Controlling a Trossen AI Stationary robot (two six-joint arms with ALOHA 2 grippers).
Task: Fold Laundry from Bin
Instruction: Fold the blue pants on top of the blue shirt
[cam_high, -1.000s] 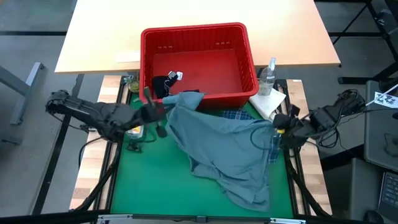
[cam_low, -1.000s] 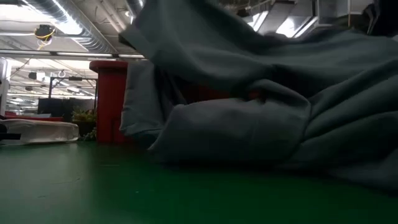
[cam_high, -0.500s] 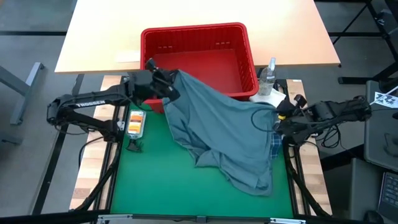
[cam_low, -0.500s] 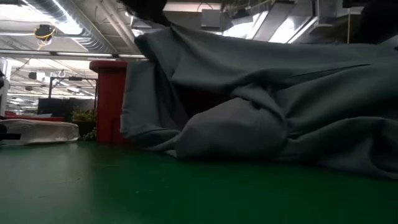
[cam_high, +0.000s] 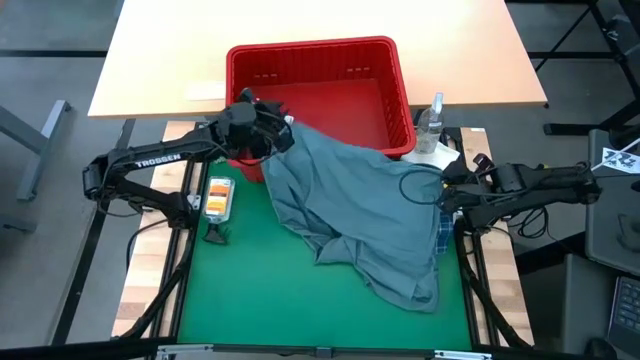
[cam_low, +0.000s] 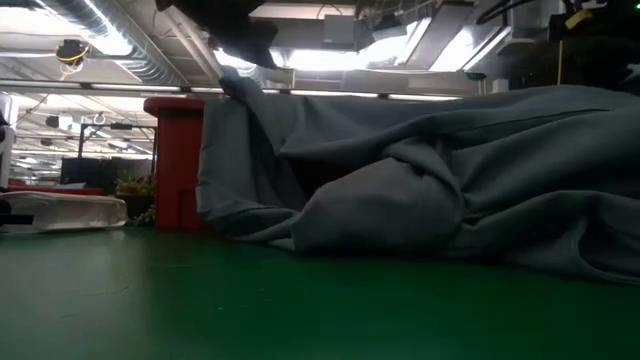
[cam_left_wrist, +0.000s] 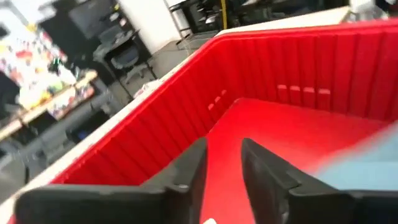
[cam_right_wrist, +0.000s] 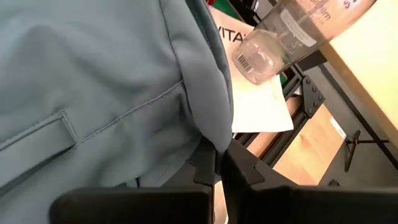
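Observation:
The large grey-blue garment (cam_high: 360, 210) lies spread and crumpled over the green mat. Its far left corner (cam_high: 300, 135) is draped on the near rim of the red bin (cam_high: 315, 48). My left gripper (cam_high: 272, 128) hovers over the bin's near left corner. It is open, and the left wrist view shows only the red bin floor between its fingers (cam_left_wrist: 186, 177). My right gripper (cam_high: 443, 192) is at the garment's right edge and shut on it. A bit of the blue-white plaid shirt (cam_high: 441, 238) peeks out under the garment's right side. My right gripper pinches a rounded fold (cam_right_wrist: 214, 134) at the grey-blue garment's right edge between its two fingers. It comes from the table's right side, slanting down. The held fold is raised, and the cloth slopes slack from it down onto the mat.
A clear spray bottle (cam_high: 431, 118) and a white paper towel (cam_high: 432, 162) stand by the bin's near right corner, close to my right gripper. A small orange and white object (cam_high: 217, 196) lies at the mat's left edge. The mat's near left (cam_high: 250, 300) is bare green.
My left gripper has swung from the table's left side toward the bin, carrying the garment's far left corner with it. That corner has been drawn up over the bin's near rim, and the cloth below has spread flatter. The right part has stayed in my right gripper.

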